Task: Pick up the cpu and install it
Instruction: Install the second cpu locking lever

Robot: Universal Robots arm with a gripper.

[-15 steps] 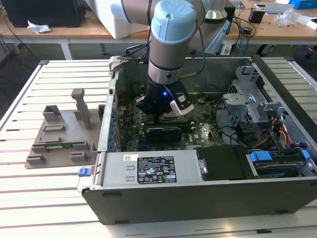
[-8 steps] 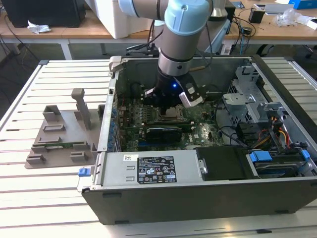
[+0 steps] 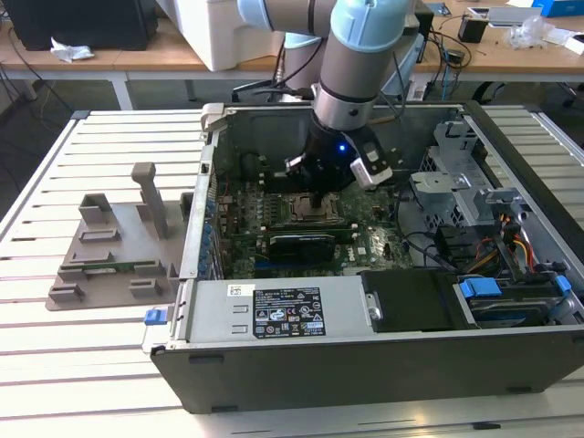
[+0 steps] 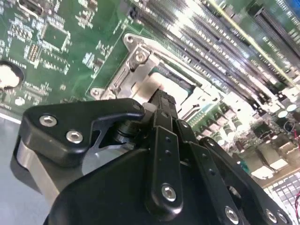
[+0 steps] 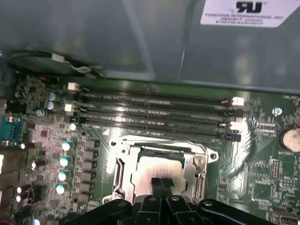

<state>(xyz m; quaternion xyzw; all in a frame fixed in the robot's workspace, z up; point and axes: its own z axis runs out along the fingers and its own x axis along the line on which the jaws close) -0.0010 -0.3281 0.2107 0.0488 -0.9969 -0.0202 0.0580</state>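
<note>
One open computer case [image 3: 365,319] lies on the slatted worktop [image 3: 91,356], and it holds most of what matters here: a green motherboard [image 3: 365,245], a silver-grey power supply box [image 3: 283,310] along its near wall, and a metal drive cage [image 3: 456,173] with loose cables toward the exterior view's right. The arm reaches down into the case, and the tool [image 3: 321,196] hangs directly over the socket frame [image 3: 315,212] in the middle of the board.

In the first wrist view, the cpu [image 5: 157,168] sits inside the socket frame [image 5: 161,164], its pale silver top visible between the frame's metal edges. The tool [image 5: 162,183] has its two black fingertips [image 5: 156,183] pressed together, side by side, at the cpu's near edge; whether they touch it I cannot tell. Four long memory slots [image 5: 154,115] run just beside the frame.

Outside the case, a grey moulded holder [image 3: 114,246] rests on the worktop toward the exterior view's left.
</note>
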